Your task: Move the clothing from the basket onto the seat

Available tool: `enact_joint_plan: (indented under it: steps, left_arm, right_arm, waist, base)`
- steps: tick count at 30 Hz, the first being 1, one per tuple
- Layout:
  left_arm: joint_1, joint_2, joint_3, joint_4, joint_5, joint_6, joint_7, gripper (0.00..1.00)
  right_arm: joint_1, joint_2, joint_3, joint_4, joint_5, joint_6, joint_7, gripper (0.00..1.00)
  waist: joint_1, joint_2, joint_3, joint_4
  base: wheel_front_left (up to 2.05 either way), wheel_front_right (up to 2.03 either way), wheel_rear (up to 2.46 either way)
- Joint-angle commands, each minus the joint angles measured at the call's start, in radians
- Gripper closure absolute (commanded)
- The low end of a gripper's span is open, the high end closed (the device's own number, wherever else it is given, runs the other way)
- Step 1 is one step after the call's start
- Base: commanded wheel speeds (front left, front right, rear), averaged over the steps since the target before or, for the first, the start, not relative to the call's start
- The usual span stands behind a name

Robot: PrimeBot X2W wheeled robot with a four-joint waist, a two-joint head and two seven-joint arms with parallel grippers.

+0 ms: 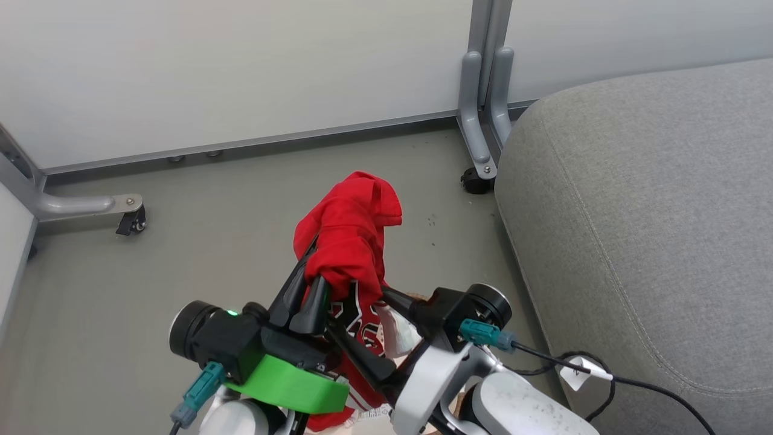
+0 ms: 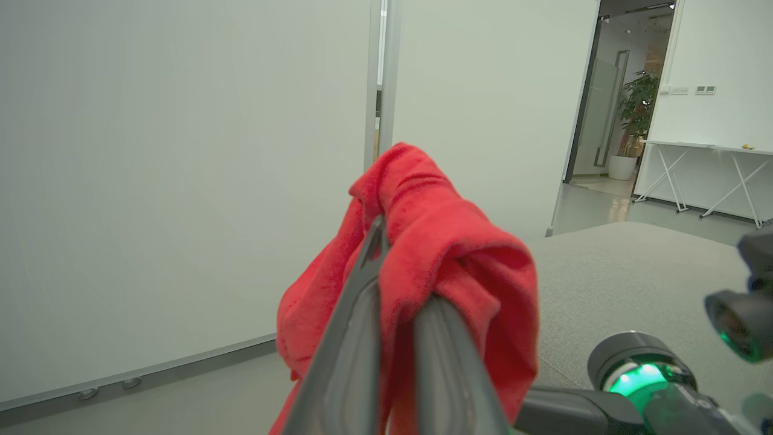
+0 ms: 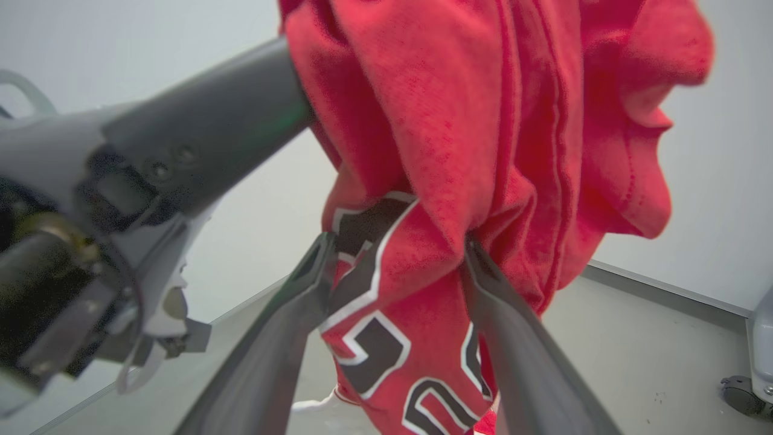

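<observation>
My left fingers (image 2: 353,338) pinch the clothing (image 1: 353,235) high so it hangs clear for the seat (image 1: 652,211); my right fingers (image 3: 519,350) stand open astride its tail.

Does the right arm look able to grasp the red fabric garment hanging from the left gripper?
Probably yes: the right gripper, open, straddles the red fabric garment below the shut left gripper; nothing blocks it.

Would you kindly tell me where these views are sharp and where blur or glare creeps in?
Head view: evenly lit, sharp, seams on the seat and folds of the clothing crisp. Left wrist view: the left gripper's fingers are soft, near the lens; no glare off the wall. Right wrist view: the clothing's upper right edge is blurred, its lettering clearer.
</observation>
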Motion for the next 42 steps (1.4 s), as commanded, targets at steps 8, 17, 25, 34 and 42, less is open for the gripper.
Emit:
enact_joint_plan:
  steps: [8, 17, 25, 34, 42]
  left_arm:
    - [-0.016, 0.010, -0.002, -0.005, -0.008, 0.005, -0.001, 1.00]
    - [-0.017, 0.014, -0.002, -0.007, -0.015, 0.012, -0.005, 1.00]
    - [-0.018, 0.017, -0.005, -0.003, -0.022, 0.017, -0.005, 1.00]
    - [-0.020, 0.027, -0.016, 0.012, -0.015, 0.028, 0.030, 0.00]
    - [0.009, 0.055, -0.035, -0.002, 0.003, 0.028, 0.046, 0.00]
  right_arm:
    - [-0.081, 0.004, 0.056, 0.070, 0.073, 0.000, -0.031, 1.00]
    - [-0.110, 0.004, 0.093, 0.105, 0.111, 0.000, -0.059, 1.00]
    - [-0.123, 0.004, 0.102, 0.122, 0.124, 0.000, -0.074, 1.00]
    - [-0.146, 0.005, 0.091, 0.134, 0.133, 0.000, -0.086, 1.00]
    - [-0.172, 0.005, 0.082, 0.157, 0.132, 0.000, -0.101, 1.00]
  waist:
    - [0.0000, 0.0000, 0.002, 0.000]
    - [0.0000, 0.0000, 0.002, -0.002]
    - [0.0000, 0.0000, 0.005, -0.002]
    - [0.0000, 0.0000, 0.009, 0.007]
    - [0.0000, 0.0000, 0.015, 0.025]
  base:
    - [0.00, 0.00, 0.00]
    - [0.00, 0.00, 0.00]
    - [0.00, 0.00, 0.00]
    - [0.00, 0.00, 0.00]
    - [0.00, 0.00, 0.00]
